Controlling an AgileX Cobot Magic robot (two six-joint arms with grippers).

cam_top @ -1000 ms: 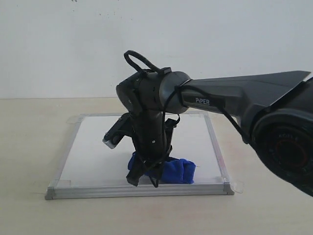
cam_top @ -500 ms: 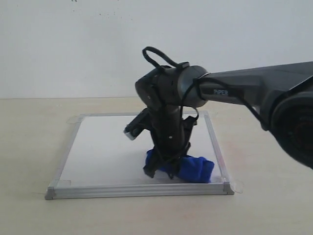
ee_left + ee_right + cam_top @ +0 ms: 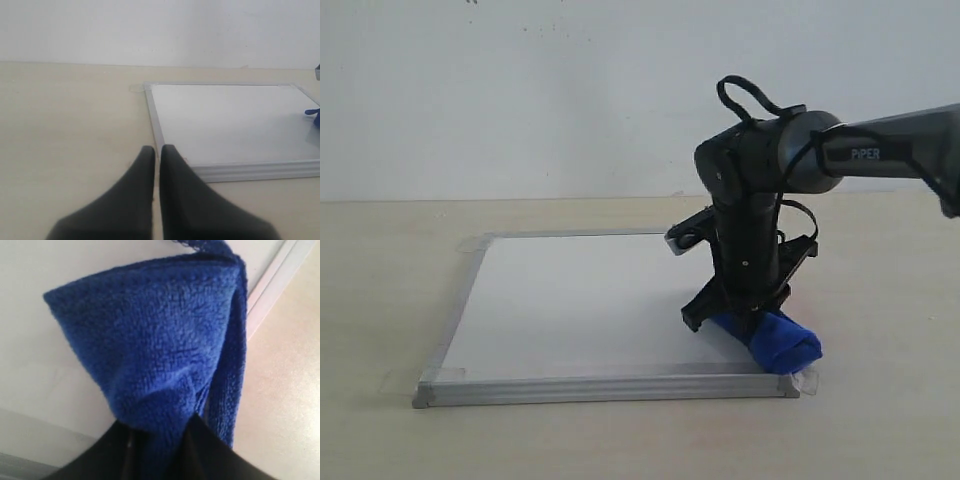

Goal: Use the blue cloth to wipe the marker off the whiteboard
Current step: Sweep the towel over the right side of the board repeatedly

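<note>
While the left gripper (image 3: pixel 156 153) sits closed and empty beside the whiteboard (image 3: pixel 570 300), the right gripper (image 3: pixel 156 447) clamps the blue cloth (image 3: pixel 778 342) at the near right corner, overhanging the frame. Beyond, no red marker shows. Wiping looks nearly finished, so next comes a checking pass or a lift.

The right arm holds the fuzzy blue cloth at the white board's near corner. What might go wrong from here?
1. The fuzzy royal-blue microfibre cloth in the right gripper overlaps the near right corner of the silver-framed whiteboard; an outward push could snag it on the frame or drag it onto the table.
2. The clear tape tab beside it could peel, letting the board shift.
</note>
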